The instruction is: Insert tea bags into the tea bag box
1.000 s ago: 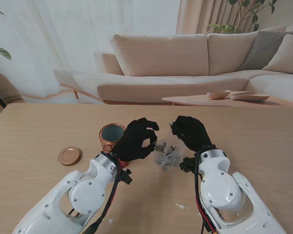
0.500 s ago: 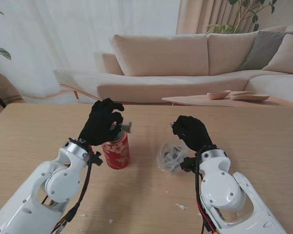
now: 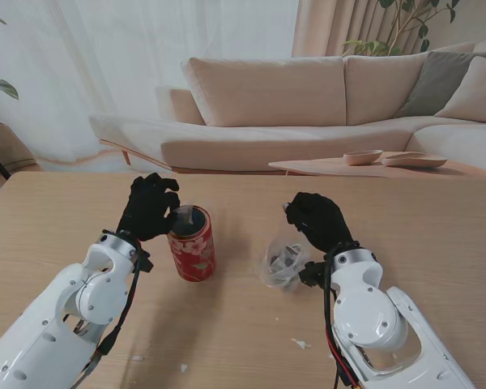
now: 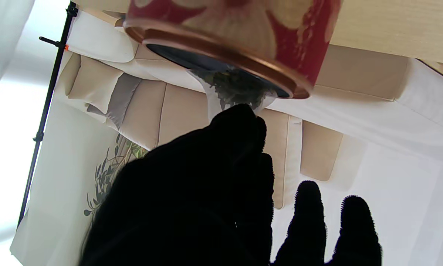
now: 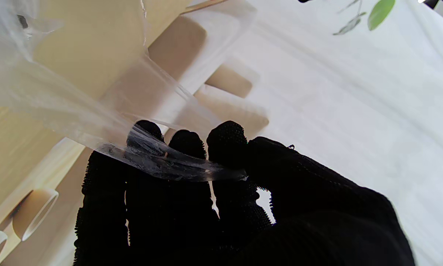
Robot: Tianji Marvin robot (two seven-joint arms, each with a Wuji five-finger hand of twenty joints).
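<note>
Left robot hand [image 3: 148, 207] pinching gauzy tea bag [image 4: 236, 88] | cylindrical tin [image 3: 192, 244] mouth | right robot hand [image 3: 317, 220] clamps crinkly plastic bag [image 3: 280, 262]

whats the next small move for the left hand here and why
Probably open the fingertips and let go. The left hand pinches a tea bag that already sits in the mouth of the red tin, so releasing should drop it inside.
</note>
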